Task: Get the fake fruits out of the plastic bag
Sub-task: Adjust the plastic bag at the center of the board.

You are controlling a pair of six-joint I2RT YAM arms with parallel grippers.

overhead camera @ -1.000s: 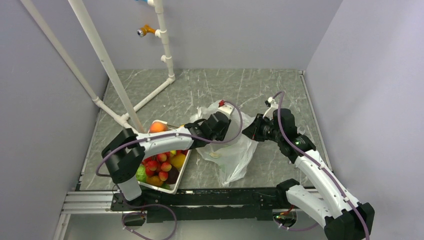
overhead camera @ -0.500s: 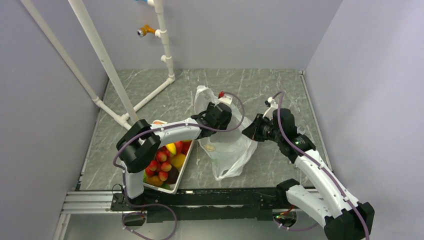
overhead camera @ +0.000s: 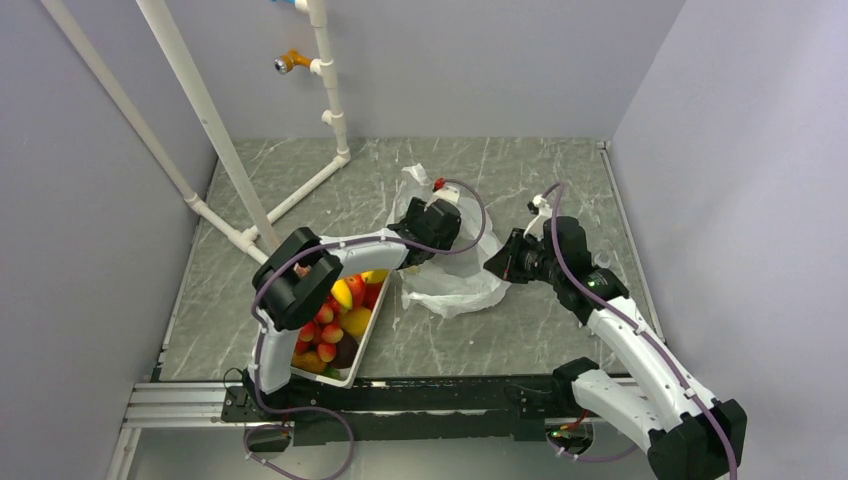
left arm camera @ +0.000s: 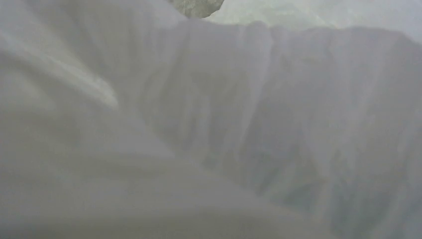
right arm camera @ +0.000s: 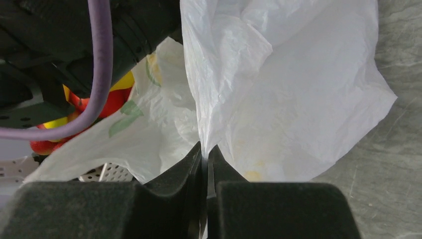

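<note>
worktop (overhead camera: 450, 160): grey-green stone look
walls (overhead camera: 480, 60): plain grey, white pipes (overhead camera: 200, 110) on the left
bag (overhead camera: 455, 290): crumpled, mid-worktop
fruits (overhead camera: 335, 325): in basket (overhead camera: 335, 379) beside bag
right tool (right arm camera: 205, 154): clenched on bag
left tool (overhead camera: 428, 222): at bag, cannot tell its grip

white arms (overhead camera: 350, 250) with black joints (overhead camera: 298, 288), each carrying a looping purple cable (right arm camera: 102, 64).

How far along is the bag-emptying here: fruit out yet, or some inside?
Looks mostly done: many fake fruits lie in the white basket. In hand: the right gripper pinches the plastic bag by an edge; the left gripper sits at the bag, its camera showing only white film. Left: a yellowish patch shows through the bag, so whether fruit remains inside cannot be told.
</note>
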